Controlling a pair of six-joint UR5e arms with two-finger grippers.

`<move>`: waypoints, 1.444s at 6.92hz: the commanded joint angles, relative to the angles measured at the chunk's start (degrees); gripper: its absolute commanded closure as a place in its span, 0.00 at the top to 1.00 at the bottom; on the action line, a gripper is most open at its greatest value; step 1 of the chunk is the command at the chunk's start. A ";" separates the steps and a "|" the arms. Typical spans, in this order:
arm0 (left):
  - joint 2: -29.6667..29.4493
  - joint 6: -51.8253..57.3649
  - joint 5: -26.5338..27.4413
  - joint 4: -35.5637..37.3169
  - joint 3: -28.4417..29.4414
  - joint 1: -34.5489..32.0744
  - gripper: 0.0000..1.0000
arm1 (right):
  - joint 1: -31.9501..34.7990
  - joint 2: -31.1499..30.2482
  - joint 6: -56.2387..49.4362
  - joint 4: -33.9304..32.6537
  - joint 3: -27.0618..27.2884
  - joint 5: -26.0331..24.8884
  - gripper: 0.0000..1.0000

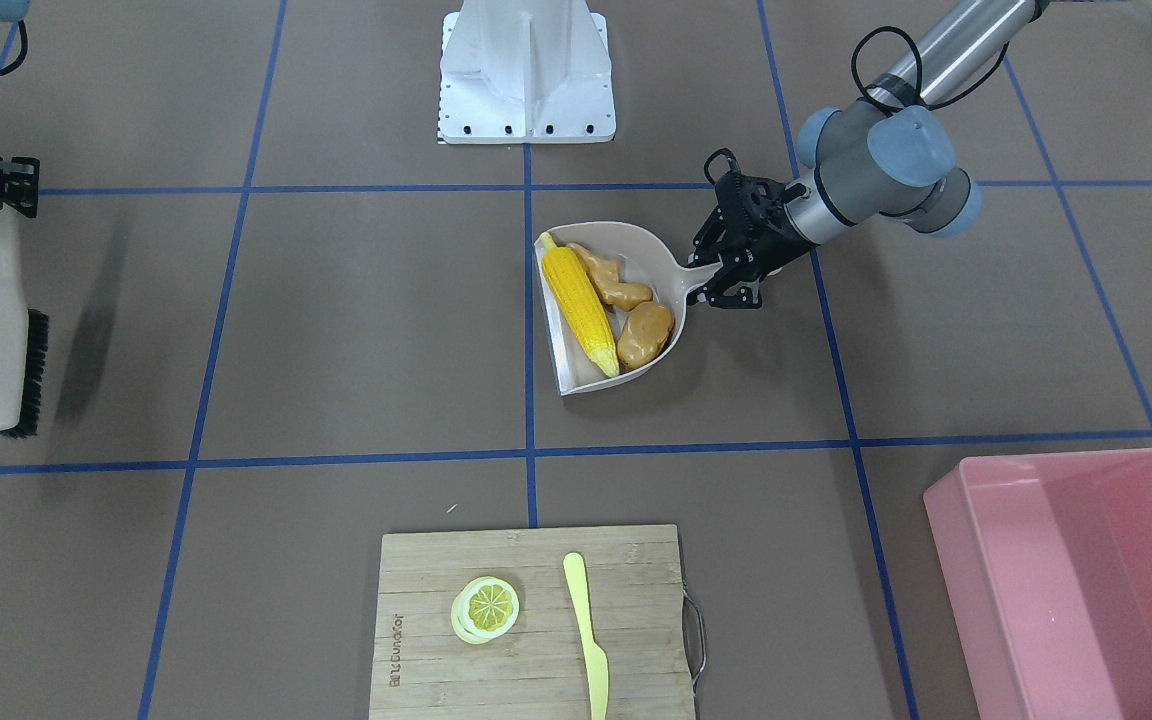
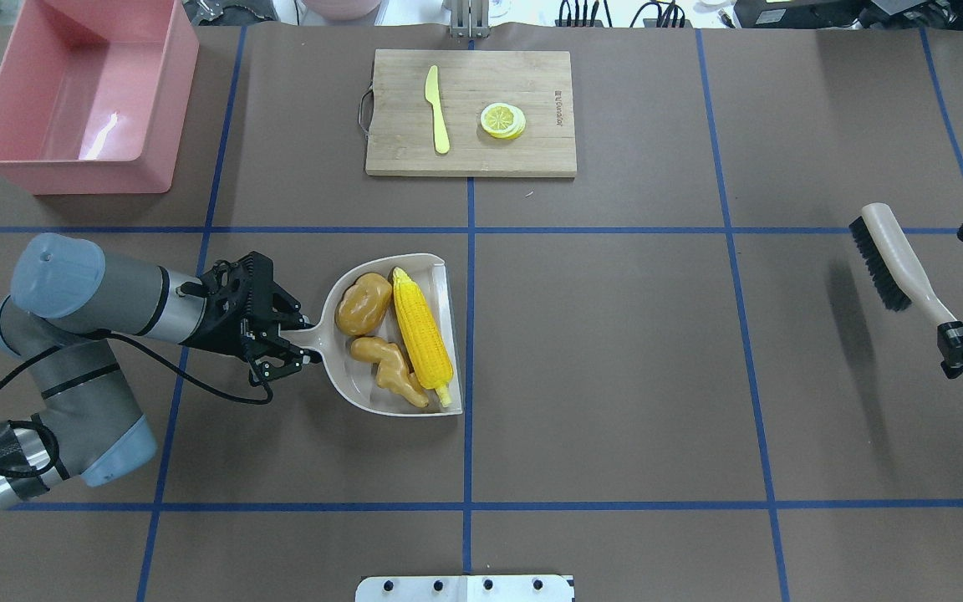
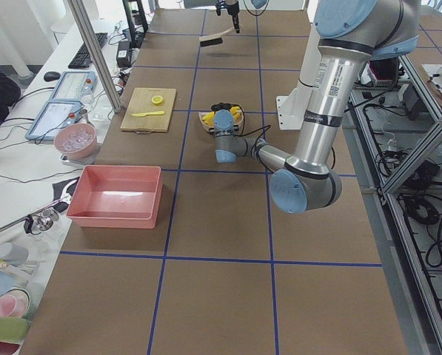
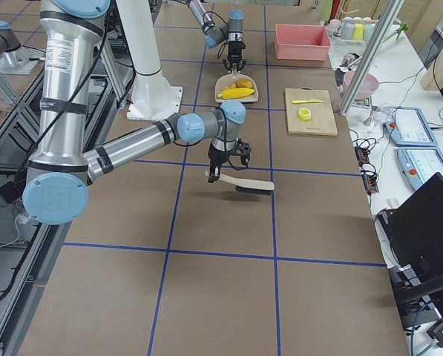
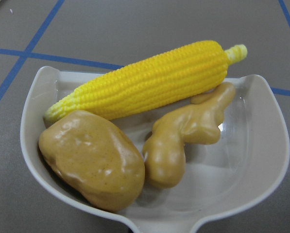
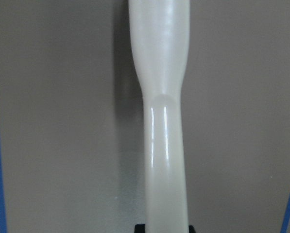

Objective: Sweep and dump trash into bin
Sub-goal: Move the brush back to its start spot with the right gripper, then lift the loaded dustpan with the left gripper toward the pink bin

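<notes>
In the overhead view, the left claw (image 2: 302,339) sits left of centre in the lower middle of the frame. Its jaws are clamped on the handle of the dustpan (image 2: 356,395). The pan's open edge faces the centre of the frame.

All three trash items lie inside the pan:
- The corn (image 2: 421,336) lies along the open edge.
- The ginger (image 2: 388,368) lies beside the corn, touching it.
- The potato (image 2: 364,303) lies near the handle, above the ginger in the frame.

At the right edge, at about the same depth, the right claw (image 2: 962,351) is closed on the handle of the brush (image 2: 891,259). The brush hangs clear of the surface (image 2: 615,376), bristles to the left, with its shadow beside it.

Farther back, at top centre, the board (image 2: 465,155) carries the knife (image 2: 436,109) and the lemon slice (image 2: 502,119), which lie apart. The bin (image 2: 72,171) stands in the upper left corner, well apart from the dustpan. No trash shows inside it.
</notes>
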 commanded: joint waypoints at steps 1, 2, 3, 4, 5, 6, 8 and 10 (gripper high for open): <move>0.00 0.01 -0.04 -0.64 -1.91 -0.25 0.00 | 0.36 -4.99 0.82 10.99 -4.24 -0.33 0.00; 0.17 0.01 0.40 -0.73 -3.23 -0.60 0.00 | 0.53 -5.88 1.00 11.11 -4.08 -0.24 0.00; 0.18 0.18 1.36 -0.82 -3.85 -1.56 0.00 | 0.53 -6.15 0.92 11.20 -4.16 -0.42 0.00; 0.00 0.27 2.68 -0.56 -4.82 -2.96 0.00 | 0.53 -7.63 0.92 11.38 -3.99 -1.72 0.00; 0.00 0.18 2.78 -0.64 -5.09 -4.28 0.00 | 0.53 -9.03 1.01 14.42 -4.25 -1.74 0.00; -0.09 -6.95 3.99 -0.55 -5.09 -6.81 0.00 | 0.53 -9.74 1.61 15.67 -3.99 -1.65 0.00; -0.79 -18.70 4.89 -0.55 -5.18 -11.38 0.00 | 0.36 -10.10 3.37 17.86 -3.81 -2.08 0.00; -0.44 -31.92 8.99 -0.55 -5.09 -16.74 0.00 | -0.25 -12.90 4.60 23.05 -4.60 -3.92 0.00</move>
